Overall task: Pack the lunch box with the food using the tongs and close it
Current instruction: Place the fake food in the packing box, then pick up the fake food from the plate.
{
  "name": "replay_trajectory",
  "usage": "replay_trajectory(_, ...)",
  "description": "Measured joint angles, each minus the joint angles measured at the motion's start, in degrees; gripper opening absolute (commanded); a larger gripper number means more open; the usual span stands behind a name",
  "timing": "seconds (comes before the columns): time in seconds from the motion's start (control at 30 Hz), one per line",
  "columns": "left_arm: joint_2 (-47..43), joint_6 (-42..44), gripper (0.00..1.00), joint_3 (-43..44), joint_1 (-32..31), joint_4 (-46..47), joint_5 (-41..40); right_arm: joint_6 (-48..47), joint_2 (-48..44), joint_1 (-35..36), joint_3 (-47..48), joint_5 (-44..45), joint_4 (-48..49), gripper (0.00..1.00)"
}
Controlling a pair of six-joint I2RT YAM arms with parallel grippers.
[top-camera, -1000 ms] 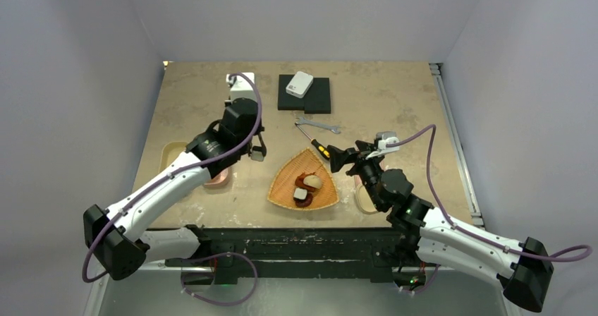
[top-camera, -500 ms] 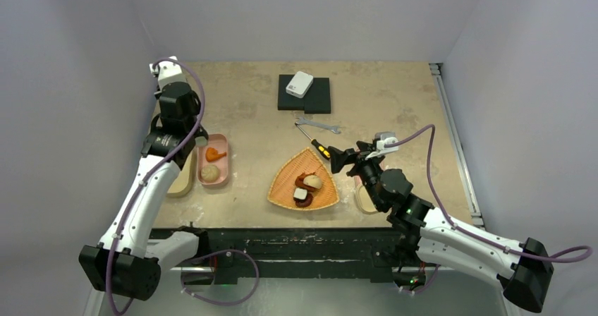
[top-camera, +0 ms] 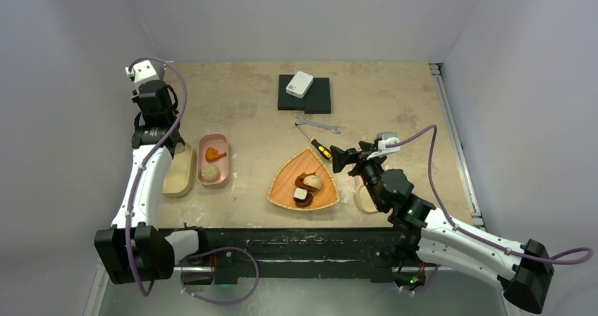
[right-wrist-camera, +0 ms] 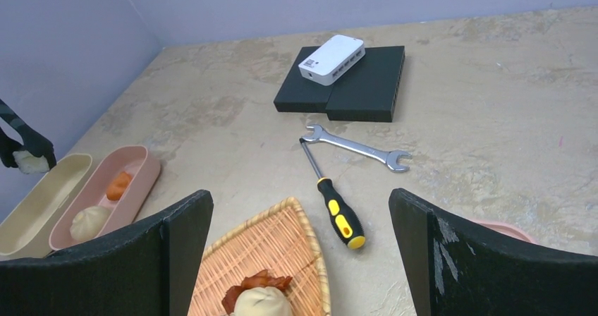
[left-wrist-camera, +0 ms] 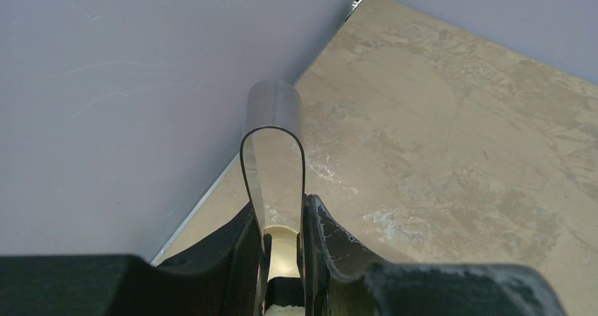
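My left gripper (left-wrist-camera: 281,207) is shut on the tongs (left-wrist-camera: 273,129), whose rounded joined end sticks out past the fingertips toward the far left wall. At the left edge of the right wrist view, a dark tip (right-wrist-camera: 25,136) carries a pale lump over the beige box half (top-camera: 176,178). The pink lunch box (top-camera: 226,168) holds an orange bit (top-camera: 214,154) and a bun (top-camera: 209,172). A woven basket (top-camera: 282,189) holds a bun (top-camera: 313,182), red bits and a black-and-white piece (top-camera: 302,195). My right gripper (top-camera: 338,157) hangs open beside the basket's right corner.
A yellow-and-black screwdriver (top-camera: 321,149) and a silver wrench (top-camera: 317,125) lie just beyond the basket. A black block (top-camera: 310,99) with a white device (top-camera: 300,84) sits at the back. A pale ring-shaped thing (top-camera: 361,202) is partly hidden under the right arm. The left wall is close to my left arm.
My left arm has swung from over the pink lunch box to the far left by the wall, uncovering the box with its bun and orange bit. The right arm has not moved.
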Motion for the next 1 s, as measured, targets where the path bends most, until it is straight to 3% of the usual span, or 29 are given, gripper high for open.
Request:
replay_trajectory(0.33,3.72,0.46,0.12,-1.79,4.61,1.14,2.36,-0.24,0.70,0.00,1.66,-0.04,-0.42,0.98)
replay_trajectory(0.67,5.49,0.44,0.27,-1.84,5.07,1.03,3.63,-0.02,0.66,0.00,2.54,0.15,-1.60,0.99)
replay_trajectory(1.0,5.49,0.48,0.30,-1.84,5.18,0.68,3.76,0.15,-1.25,0.00,2.56,1.68,-4.31,0.99)
